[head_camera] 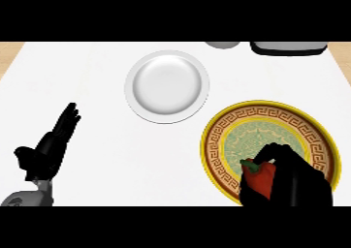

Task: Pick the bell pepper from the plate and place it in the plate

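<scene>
Right hand [296,177] curled round bell pepper [257,181]

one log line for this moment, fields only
phase: grasp | right hand: curled on bell pepper over patterned plate | left hand: open, resting at left | white plate: holds nothing

right hand [296,181] low over the near part of the patterned plate [318,131], fingers [273,151] curled round the red bell pepper [256,181], wrist out of frame at the lower edge. left hand [48,147] well to the left of that plate, resting open, fingers straight and pointing up; grey forearm [24,198] just shows below it.
</scene>
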`<act>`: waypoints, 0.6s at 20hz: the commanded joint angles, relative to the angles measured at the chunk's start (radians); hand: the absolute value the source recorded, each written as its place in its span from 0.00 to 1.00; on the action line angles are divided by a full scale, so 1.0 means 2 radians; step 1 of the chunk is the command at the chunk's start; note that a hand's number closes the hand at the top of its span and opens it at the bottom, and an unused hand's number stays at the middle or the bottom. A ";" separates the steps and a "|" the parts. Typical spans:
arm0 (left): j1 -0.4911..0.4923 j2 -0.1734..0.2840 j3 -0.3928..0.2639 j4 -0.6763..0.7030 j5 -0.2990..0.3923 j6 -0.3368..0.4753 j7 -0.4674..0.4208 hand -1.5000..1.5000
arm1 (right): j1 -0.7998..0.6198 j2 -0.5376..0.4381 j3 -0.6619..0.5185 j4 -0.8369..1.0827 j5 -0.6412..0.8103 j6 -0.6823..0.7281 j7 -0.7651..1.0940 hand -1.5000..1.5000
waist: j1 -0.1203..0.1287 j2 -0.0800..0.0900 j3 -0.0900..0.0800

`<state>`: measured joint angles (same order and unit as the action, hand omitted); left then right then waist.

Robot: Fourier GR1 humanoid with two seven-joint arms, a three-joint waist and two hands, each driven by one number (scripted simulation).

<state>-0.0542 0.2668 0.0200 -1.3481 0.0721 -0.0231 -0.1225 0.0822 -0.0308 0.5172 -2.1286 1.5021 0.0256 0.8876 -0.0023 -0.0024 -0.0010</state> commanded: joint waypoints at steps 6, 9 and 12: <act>0.008 -0.015 -0.001 -0.003 -0.016 0.002 -0.008 0.50 | -0.174 0.015 0.019 0.022 -0.001 0.057 0.078 1.00 | 0.005 0.001 0.000; -0.031 -0.024 0.004 0.024 -0.014 0.000 0.001 0.50 | -0.204 0.015 -0.018 0.098 -0.032 -0.004 0.047 1.00 | 0.003 0.002 0.000; -0.014 -0.018 -0.002 -0.009 -0.018 0.000 0.019 0.50 | -0.330 0.015 -0.045 0.144 -0.086 0.066 0.096 1.00 | 0.008 0.002 0.000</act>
<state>-0.0772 0.2341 0.0220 -1.3468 0.0433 -0.0196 -0.1068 -0.3901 -0.0036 0.4763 -1.9493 1.4188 0.1032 1.0054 0.0098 0.0008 -0.0005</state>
